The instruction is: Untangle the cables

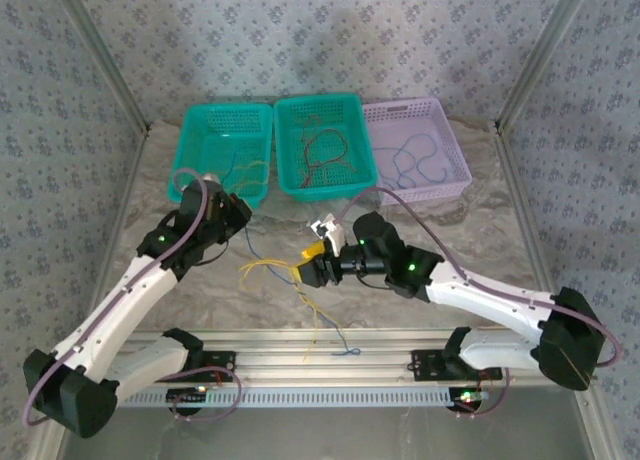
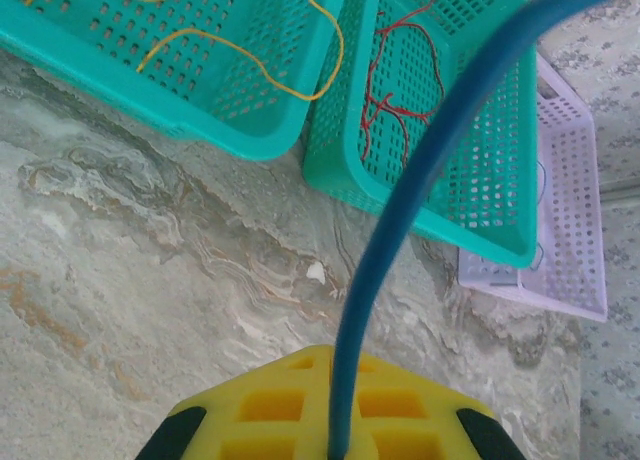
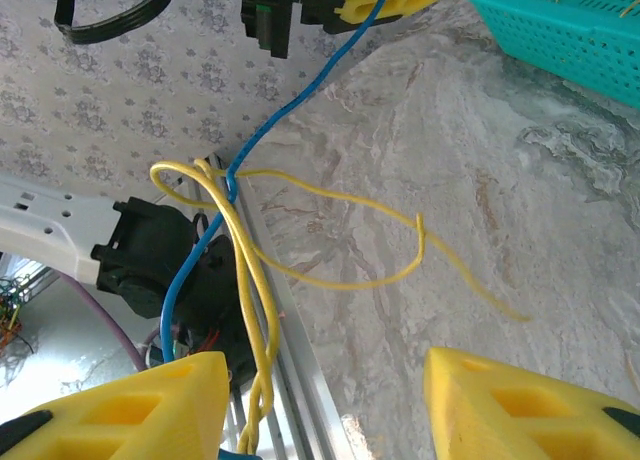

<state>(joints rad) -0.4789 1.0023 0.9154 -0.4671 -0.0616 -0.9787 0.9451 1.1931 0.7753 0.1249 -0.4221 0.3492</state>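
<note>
- We are seeing the left arm reaching forward over the table [image 1: 500,230], with the left gripper [image 1: 243,220] pinching the blue cable [image 2: 400,210].
- The right arm is bending inward at mid-table. The right gripper [image 3: 325,405] is hanging spread above the looped yellow cable [image 3: 340,280], which is crossing the blue one.

My blue cable [image 3: 290,100] caught on the yellow cable [image 3: 345,280].
Both thin strands cross in a loop toward the table's [image 1: 200,300] near edge.
</note>
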